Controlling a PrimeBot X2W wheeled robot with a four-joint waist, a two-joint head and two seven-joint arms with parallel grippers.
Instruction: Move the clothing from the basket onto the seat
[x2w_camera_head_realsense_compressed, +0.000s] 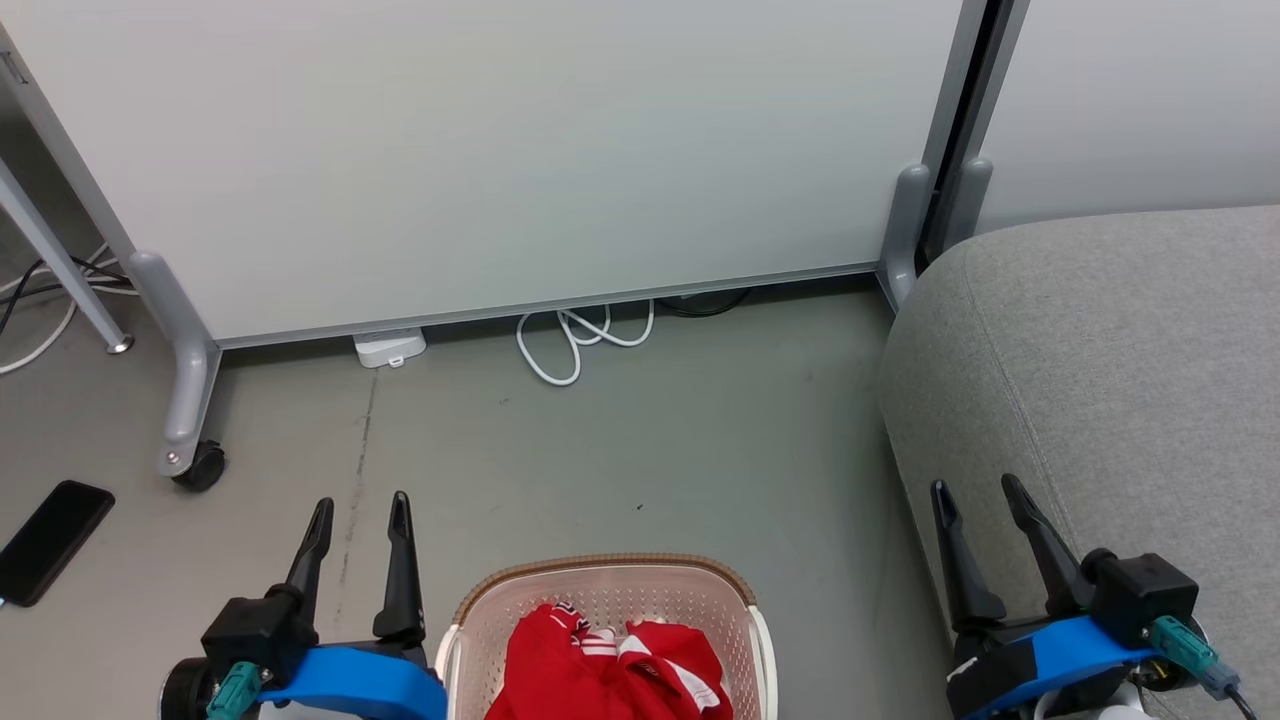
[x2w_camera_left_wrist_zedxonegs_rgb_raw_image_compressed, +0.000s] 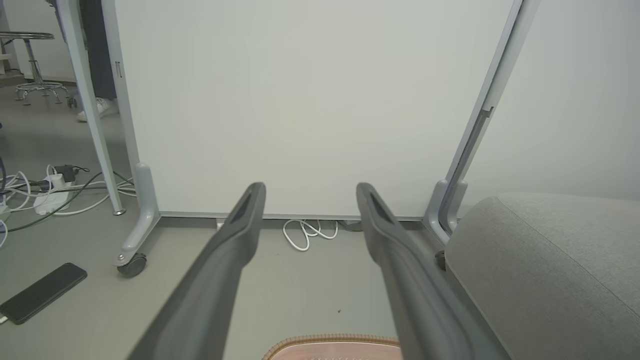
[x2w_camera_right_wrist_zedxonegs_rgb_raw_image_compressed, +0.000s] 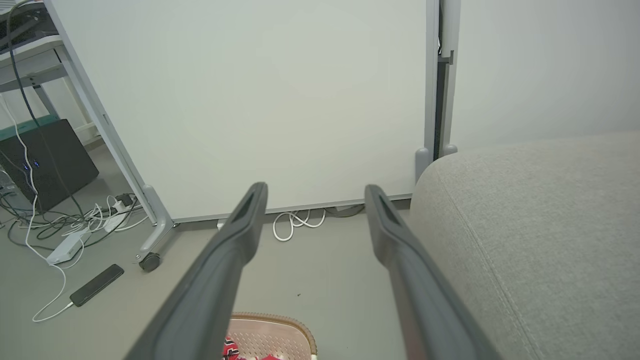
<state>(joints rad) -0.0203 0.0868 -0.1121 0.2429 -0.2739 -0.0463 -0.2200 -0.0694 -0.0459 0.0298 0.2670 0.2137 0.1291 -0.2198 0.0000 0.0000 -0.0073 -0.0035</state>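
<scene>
Red clothing with white stripes (x2w_camera_head_realsense_compressed: 610, 665) lies bunched inside the cream basket (x2w_camera_head_realsense_compressed: 480, 600) with a brown woven rim, on the floor at the bottom centre of the head view. The grey seat (x2w_camera_head_realsense_compressed: 1100, 360) fills the right side. My left gripper (x2w_camera_head_realsense_compressed: 360, 505) stands open just left of the basket, holding nothing. My right gripper (x2w_camera_head_realsense_compressed: 975, 485) is open over the seat's near left edge, also holding nothing. In the left wrist view the open left gripper (x2w_camera_left_wrist_zedxonegs_rgb_raw_image_compressed: 310, 187) frames the floor, with the basket's rim (x2w_camera_left_wrist_zedxonegs_rgb_raw_image_compressed: 330, 340) below. The right wrist view shows the open right gripper (x2w_camera_right_wrist_zedxonegs_rgb_raw_image_compressed: 315, 187), the basket (x2w_camera_right_wrist_zedxonegs_rgb_raw_image_compressed: 270, 335) and the seat (x2w_camera_right_wrist_zedxonegs_rgb_raw_image_compressed: 540, 225).
A white partition panel on castors (x2w_camera_head_realsense_compressed: 480, 150) stands across the back, one wheel (x2w_camera_head_realsense_compressed: 200, 465) at the left. A coiled white cable (x2w_camera_head_realsense_compressed: 580, 340) and a white power block (x2w_camera_head_realsense_compressed: 390, 347) lie at its foot. A black phone (x2w_camera_head_realsense_compressed: 50, 540) rests on the floor far left.
</scene>
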